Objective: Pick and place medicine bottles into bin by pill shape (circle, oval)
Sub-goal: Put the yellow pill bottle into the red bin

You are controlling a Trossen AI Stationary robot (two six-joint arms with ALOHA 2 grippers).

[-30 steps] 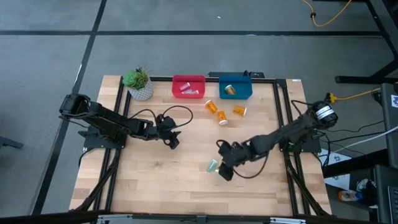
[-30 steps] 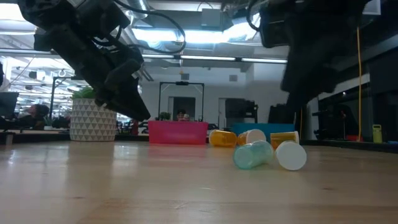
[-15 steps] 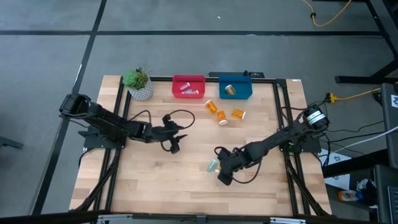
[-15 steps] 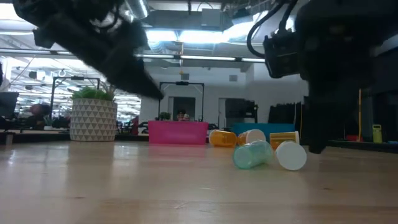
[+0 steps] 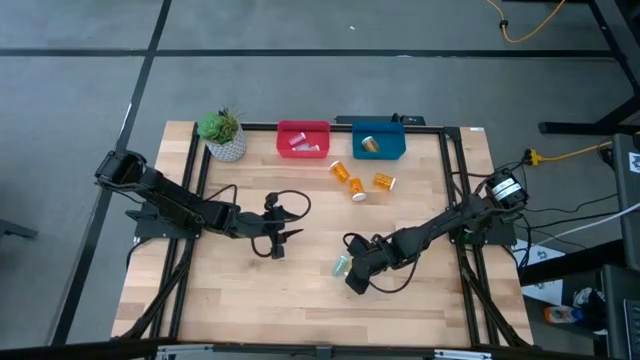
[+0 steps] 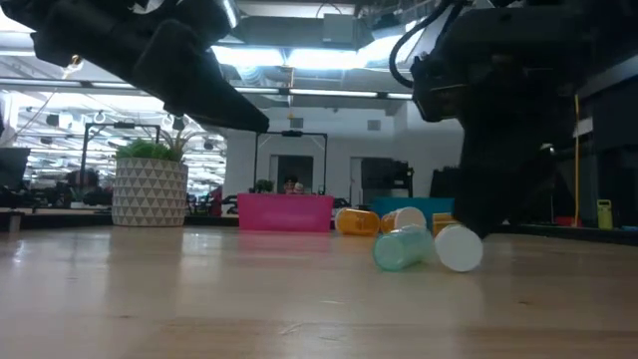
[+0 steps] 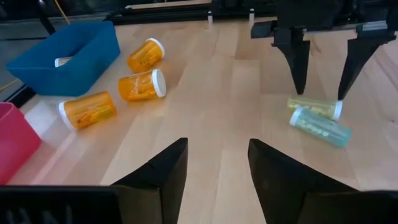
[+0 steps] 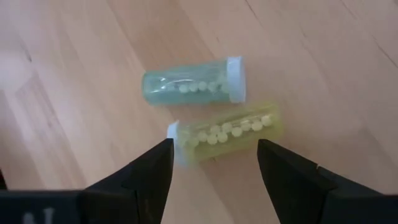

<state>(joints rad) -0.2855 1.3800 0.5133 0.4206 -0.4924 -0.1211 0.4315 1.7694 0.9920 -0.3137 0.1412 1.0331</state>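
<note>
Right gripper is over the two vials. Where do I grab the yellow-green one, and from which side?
Grip the yellow-green vial across the middle of its barrel, coming straight down. It lies on its side, right beside the teal vial, so one finger must slip into the narrow gap between them. The right gripper is open and wide enough; centre it over the barrel, clear of the white cap.

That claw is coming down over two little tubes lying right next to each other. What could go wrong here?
The open right gripper is over a yellow-green plastic vial that lies against a teal plastic vial. A finger might nudge the teal one and send it rolling, or the jaws may catch both. Lying on their sides, the round vials could also slip out. The open left gripper waits farther off.
</note>
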